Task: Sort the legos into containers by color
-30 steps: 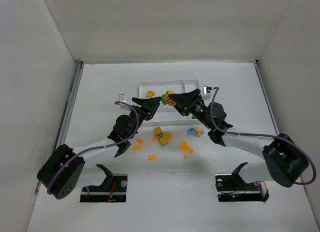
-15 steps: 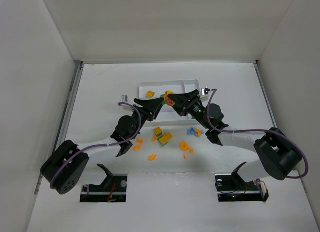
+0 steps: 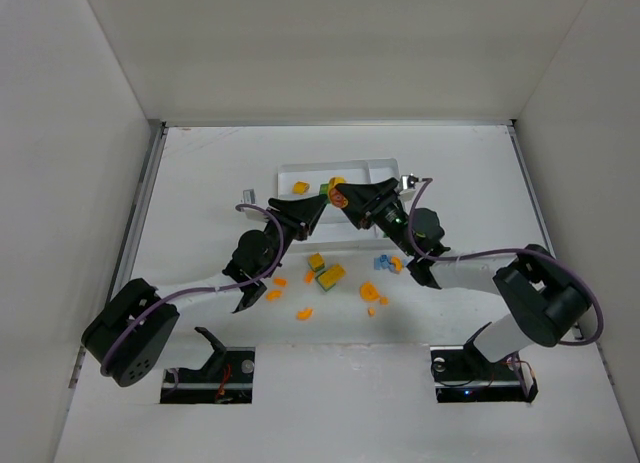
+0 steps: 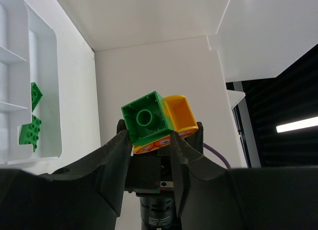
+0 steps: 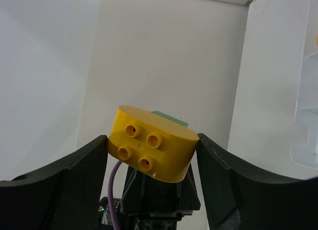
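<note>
loose legos: scattered on the white table nearest the arm bases. There are flat orange bits, a yellow-on-green block and tiny light-blue pieces, all glossy hard plastic and all unsorted.
left gripper: the jaws are narrow, with the pads pressed to the sides of a green brick held in the air over the tray.
right gripper: it reaches in from the right, its jaws fairly wide and clamped on a yellow brick, a rounded oval with four small studs.
joined pair: green and yellow look stuck together between the two grippers. The green one is square, and its hollow underside shows a single tube. Its walls are smooth and likely slippery.
step in hand: probably splitting the pair. Grip only flat faces and peel by tilting one brick rather than pulling straight, so the studs let go gently. Stay close over the tray in case a piece drops.
tray: farthest, made of shallow white moulded plastic with thin dividers. Two green bricks share one compartment, and a yellow piece lies toward its left end.
</note>
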Controlling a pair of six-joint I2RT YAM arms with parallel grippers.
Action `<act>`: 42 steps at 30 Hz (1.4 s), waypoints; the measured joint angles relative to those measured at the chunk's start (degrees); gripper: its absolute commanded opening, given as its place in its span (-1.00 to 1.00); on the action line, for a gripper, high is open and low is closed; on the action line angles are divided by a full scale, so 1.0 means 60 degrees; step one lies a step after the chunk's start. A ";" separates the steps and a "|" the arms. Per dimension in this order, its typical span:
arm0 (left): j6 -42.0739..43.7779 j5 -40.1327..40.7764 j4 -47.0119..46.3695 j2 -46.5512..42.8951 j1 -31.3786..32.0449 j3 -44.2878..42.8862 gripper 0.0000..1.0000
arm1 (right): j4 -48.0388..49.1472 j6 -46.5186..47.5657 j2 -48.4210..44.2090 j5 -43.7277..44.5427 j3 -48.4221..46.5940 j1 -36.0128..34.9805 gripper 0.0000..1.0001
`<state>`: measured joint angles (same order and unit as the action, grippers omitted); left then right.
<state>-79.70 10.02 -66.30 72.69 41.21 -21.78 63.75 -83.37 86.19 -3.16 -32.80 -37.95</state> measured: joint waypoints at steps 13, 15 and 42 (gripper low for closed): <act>0.1049 -0.0062 0.0353 0.0102 0.0000 0.0000 -0.55 | 0.0044 0.0208 0.0076 -0.0018 0.0189 0.0000 0.38; 0.1133 -0.0084 0.0350 0.0102 0.0000 0.0000 -0.53 | 0.0015 0.0255 0.0076 -0.0051 0.0193 0.0000 0.33; -0.1242 -0.0641 0.0047 0.0131 -0.0339 0.0004 0.09 | 0.0907 0.1807 0.0240 -0.0499 0.0386 0.0036 0.23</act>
<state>-87.15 6.17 -66.02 73.47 39.18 -21.76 69.19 -72.53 87.64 -6.15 -30.48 -37.74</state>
